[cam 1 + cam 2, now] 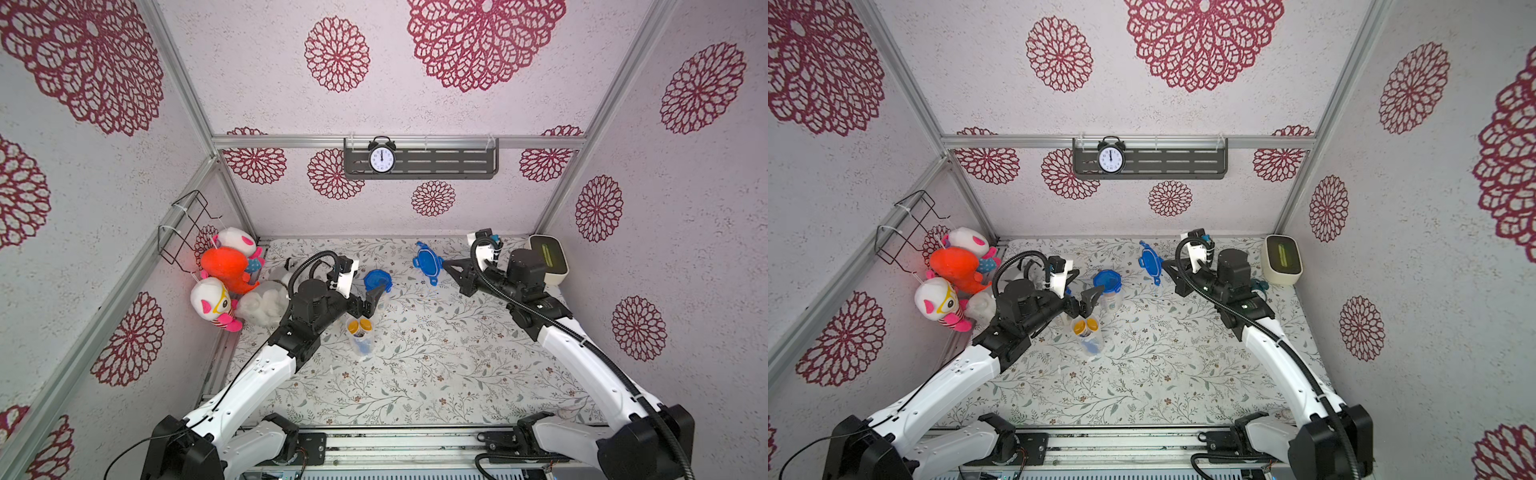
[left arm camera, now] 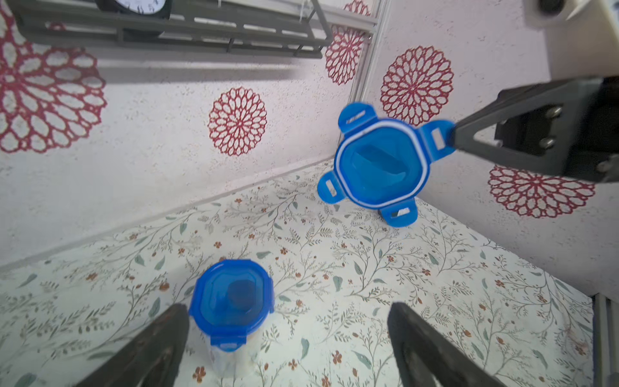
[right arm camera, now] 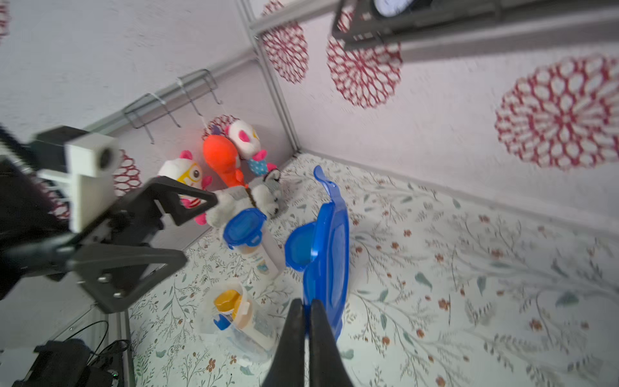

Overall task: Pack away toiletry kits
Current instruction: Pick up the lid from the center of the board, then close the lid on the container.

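Your right gripper [image 3: 306, 303] is squeezed tight on a tab of the loose blue lid [image 1: 427, 262], to the right of the closed cup [image 1: 377, 280]. Your left gripper [image 2: 288, 308] is wide open, holding nothing, just beside that cup. The open cup [image 1: 354, 347] with orange-capped bottles [image 1: 359, 326] sits just in front of the closed cup.

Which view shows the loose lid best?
The left wrist view: the lid faces it squarely, all four tabs and the white seal visible, the right tool pinching one tab. Both top views show the lid small and tilted; the right wrist view shows the lid nearly edge-on.
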